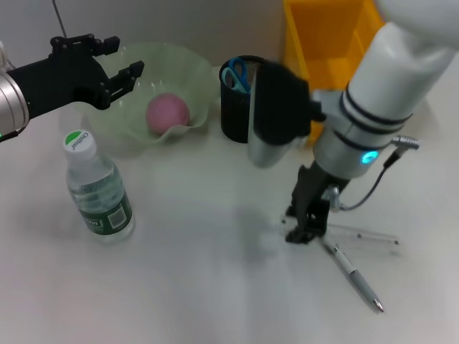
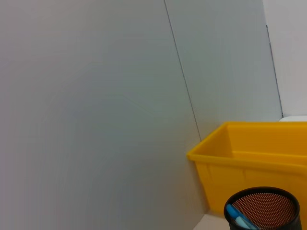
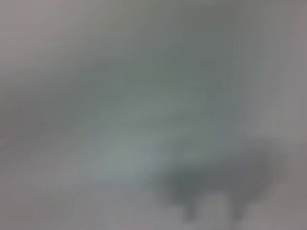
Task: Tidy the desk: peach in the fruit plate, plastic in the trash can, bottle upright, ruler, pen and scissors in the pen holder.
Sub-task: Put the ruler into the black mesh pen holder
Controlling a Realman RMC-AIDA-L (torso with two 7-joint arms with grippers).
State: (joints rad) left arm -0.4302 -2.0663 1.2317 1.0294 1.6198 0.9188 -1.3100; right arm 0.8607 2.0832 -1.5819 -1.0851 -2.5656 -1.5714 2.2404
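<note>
Your right claw (image 1: 303, 231) is down on the worktop (image 1: 208, 265) at the near end of the clear ruler (image 1: 358, 233), right beside the pen (image 1: 355, 276); you cannot tell whether its fingers grip anything. Your left claw (image 1: 118, 75) hangs open over the rim of the fruit plate (image 1: 193, 79), where the peach (image 1: 168, 112) lies. The bottle (image 1: 97, 190) stands upright near the plate. Blue scissors (image 1: 235, 74) sit in the pen holder (image 1: 233, 118), beside the yellow trash can (image 1: 315, 50).

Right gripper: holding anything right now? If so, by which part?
Cannot tell. The right gripper is down on the table at one end of the clear ruler, beside the pen; whether it grips either isn't visible.
</note>
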